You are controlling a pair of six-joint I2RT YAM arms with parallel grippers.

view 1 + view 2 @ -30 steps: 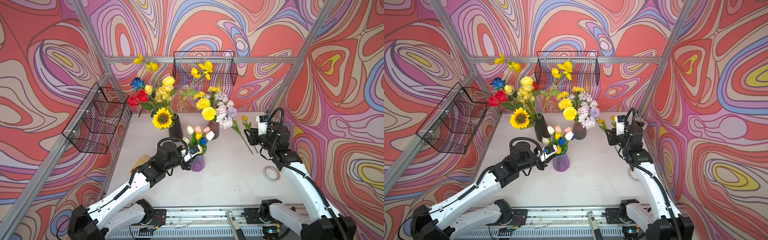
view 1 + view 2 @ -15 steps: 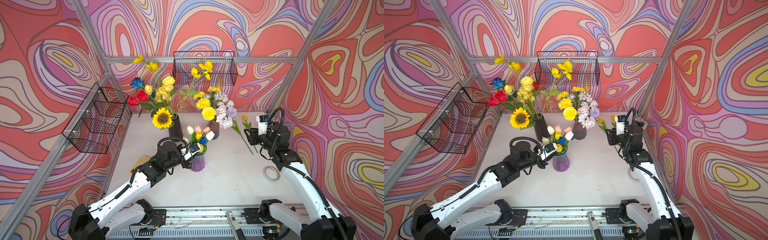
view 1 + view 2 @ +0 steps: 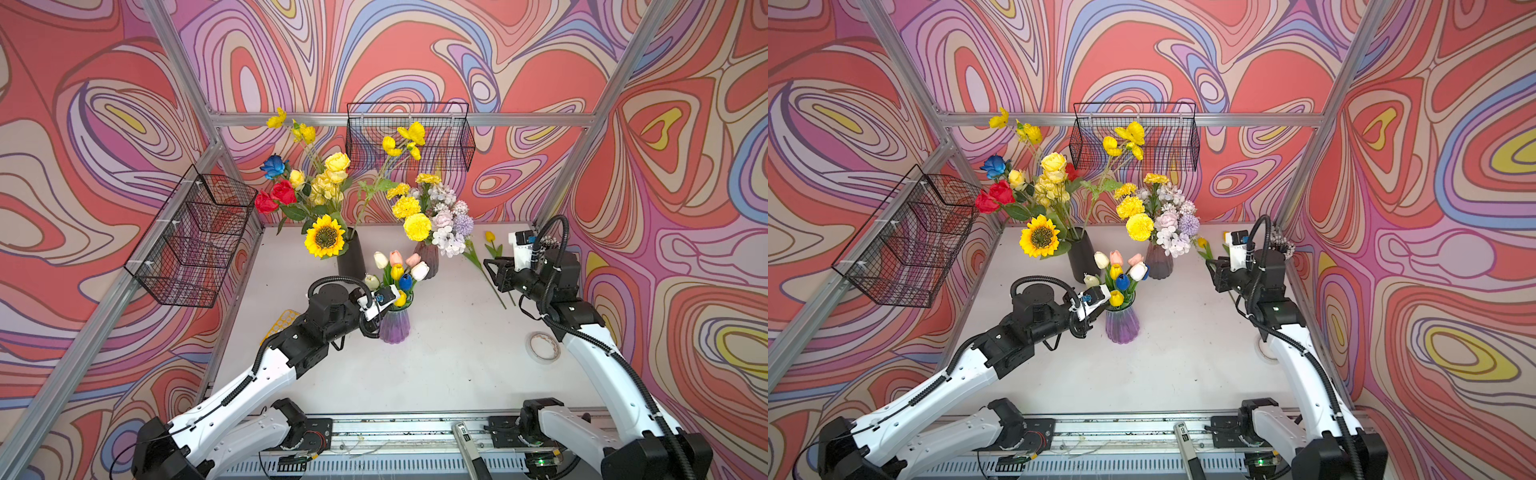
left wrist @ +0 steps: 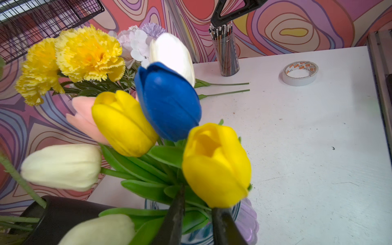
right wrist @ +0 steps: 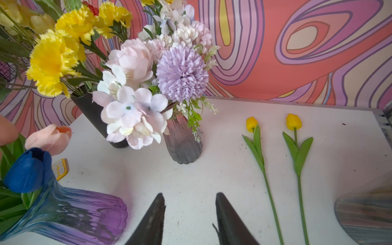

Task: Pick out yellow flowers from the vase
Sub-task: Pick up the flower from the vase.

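Your left gripper (image 4: 197,200) sits at the mouth of the purple vase (image 3: 394,326). Its jaws stand narrowly parted on either side of the leaves and stem under one yellow tulip (image 4: 216,165), and you cannot tell whether they actually pinch it. A second yellow tulip (image 4: 123,123) stands in that vase beside a blue tulip (image 4: 167,101). Well to the right of the vase, two more yellow tulips (image 5: 251,124) lie flat on the table (image 3: 436,374). Your right gripper (image 5: 188,203) hangs on that same side of the vase, jaws apart, holding nothing.
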